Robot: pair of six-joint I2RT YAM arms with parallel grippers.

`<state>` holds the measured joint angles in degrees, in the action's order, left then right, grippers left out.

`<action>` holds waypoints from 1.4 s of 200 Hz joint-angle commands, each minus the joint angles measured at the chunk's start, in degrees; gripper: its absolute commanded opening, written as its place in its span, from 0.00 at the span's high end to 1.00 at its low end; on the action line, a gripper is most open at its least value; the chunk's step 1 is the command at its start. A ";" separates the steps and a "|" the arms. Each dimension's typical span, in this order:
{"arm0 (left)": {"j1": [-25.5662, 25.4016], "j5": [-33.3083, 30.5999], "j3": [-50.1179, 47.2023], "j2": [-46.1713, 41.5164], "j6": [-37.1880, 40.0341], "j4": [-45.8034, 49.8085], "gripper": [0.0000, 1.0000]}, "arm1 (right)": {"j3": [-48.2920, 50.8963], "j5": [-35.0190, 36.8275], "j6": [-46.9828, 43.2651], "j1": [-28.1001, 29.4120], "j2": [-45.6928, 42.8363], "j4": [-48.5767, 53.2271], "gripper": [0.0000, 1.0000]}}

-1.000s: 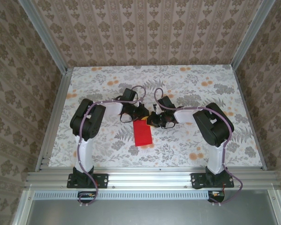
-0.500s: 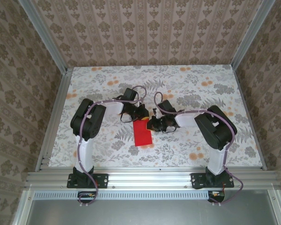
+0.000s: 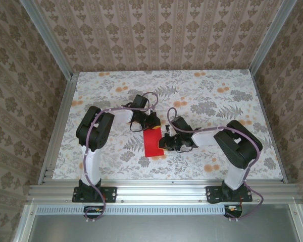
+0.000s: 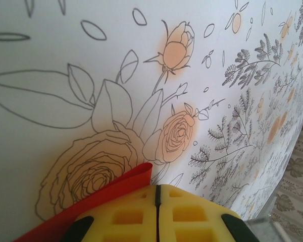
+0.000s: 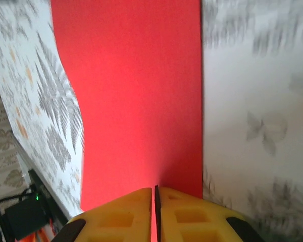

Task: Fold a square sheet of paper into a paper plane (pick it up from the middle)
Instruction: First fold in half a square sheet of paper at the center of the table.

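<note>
The square sheet of paper [image 3: 151,145] is bright red and lies folded into a narrow rectangle on the flowered table [image 3: 111,91], between the two arms. My left gripper [image 3: 150,126] is shut, its tips down at the sheet's far end. In the left wrist view the yellow fingertips [image 4: 126,214] meet at my left gripper [image 4: 157,186], and the red sheet [image 4: 106,194] with its looped fold runs under the left one. My right gripper [image 3: 164,142] is slightly open at the sheet's right edge. Its tips, at my right gripper [image 5: 155,187], rest on the flat red sheet [image 5: 136,91].
Aluminium rails [image 3: 156,190] frame the table, and patterned walls [image 3: 156,35] stand behind and at both sides. Purple cables [image 3: 156,98] loop above both wrists. Open tabletop lies at the far end and along the near strip in front of the arm bases [image 3: 93,193].
My right gripper has slid along the sheet's right edge towards the near side of the table. The left gripper and the sheet have stayed in place.
</note>
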<state>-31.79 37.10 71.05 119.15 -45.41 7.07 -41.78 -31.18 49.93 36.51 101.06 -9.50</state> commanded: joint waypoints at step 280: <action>13.78 -6.31 -19.25 -28.48 2.32 9.01 0.44 | -34.57 25.03 -12.47 1.61 14.39 28.00 0.69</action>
<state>-17.69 29.17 55.00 93.60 -42.48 17.23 -74.13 -8.10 37.04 39.38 112.57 14.76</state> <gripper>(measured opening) 0.548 0.308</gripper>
